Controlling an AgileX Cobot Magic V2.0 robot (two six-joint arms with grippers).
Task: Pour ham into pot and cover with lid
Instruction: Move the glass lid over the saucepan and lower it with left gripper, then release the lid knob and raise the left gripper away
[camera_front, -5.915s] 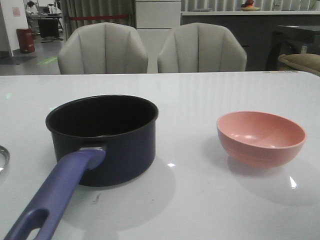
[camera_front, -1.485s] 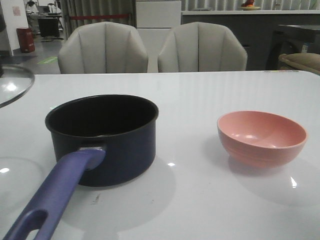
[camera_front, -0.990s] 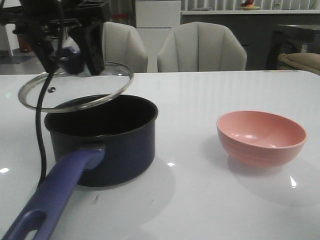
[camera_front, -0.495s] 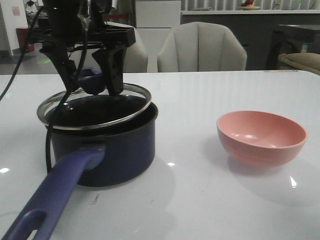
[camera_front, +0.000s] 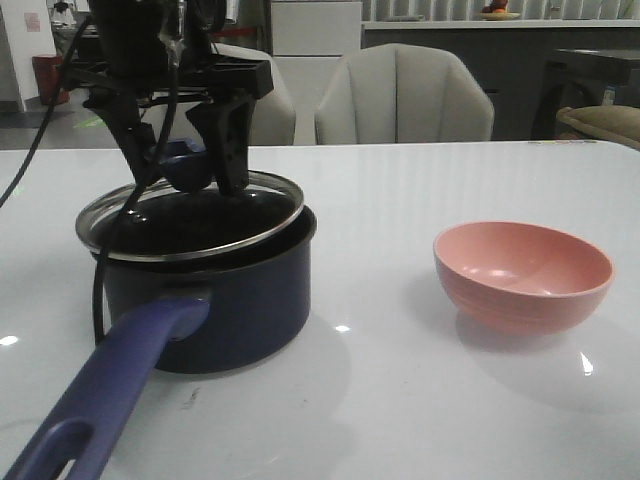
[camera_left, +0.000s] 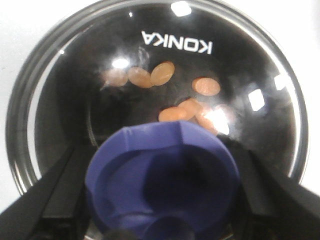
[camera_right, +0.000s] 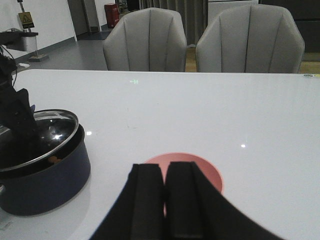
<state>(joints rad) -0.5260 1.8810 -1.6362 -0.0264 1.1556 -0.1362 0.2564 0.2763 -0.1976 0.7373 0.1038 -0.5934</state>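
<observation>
A glossy white table (camera_front: 420, 400) filled the foreground, with two grey upholstered chairs (camera_front: 404, 95) pushed up along its far edge and a dim room behind them.

The dark navy round saucepan with the long purple-blue handle (camera_front: 205, 290) stood on the left half of the table, its handle reaching toward the near left corner. Well apart from it, on the right half, sat the salmon-pink round bowl (camera_front: 522, 275), upright; what showed of its inside held nothing.

The round clear glass lid with the steel rim (camera_front: 190, 220) lay over the pot's mouth, tilted, its right side raised above the rim and its left side down at the rim (whether it touched there could not be told). The black left gripper (camera_front: 185, 165) came down from above and was clamped on the lid's blue-purple knob (camera_left: 162, 180), one finger on each side.

The black right gripper (camera_right: 165, 200) hung short of the near side of the pink bowl, its two fingers pressed together with nothing between them.

Through the glass, in the left wrist view, the small orange-pink ham pieces (camera_left: 162, 72) lay scattered on the pot's black bottom.
</observation>
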